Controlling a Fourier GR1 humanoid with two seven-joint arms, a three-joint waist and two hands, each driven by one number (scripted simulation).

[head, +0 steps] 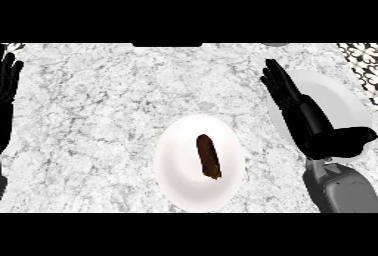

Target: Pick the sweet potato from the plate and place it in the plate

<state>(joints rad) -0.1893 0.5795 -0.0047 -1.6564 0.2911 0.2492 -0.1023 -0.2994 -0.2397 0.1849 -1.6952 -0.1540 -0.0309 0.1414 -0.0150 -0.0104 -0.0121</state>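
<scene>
Head view: the sweet potato [209, 156] lies lengthwise in the middle of the centre plate [171, 165], a white plate near the lower edge of the marbled surface [96, 125]. Nothing touches it. The right hand [310, 120] is to the right of that plate and apart from it. Its fingers are straight and spread flat, pointing away from the robot, its thumb sticks out to the side, and it holds nothing. It lies over the left part of the far plate [343, 97], a second white plate near the right edge, which has no food in the part that shows. The left hand [9, 75] rests at the view's left edge with its fingers up and straight, well away from both plates.

The pick looks not yet begun, so the step in hand is the reach for the sweet potato. The next move calls for the right hand to swing left and back towards the robot until it is above the centre plate, turn to lie across the narrow vegetable, come down and curl round its middle. The far plate is near, so the carry should be brief
</scene>
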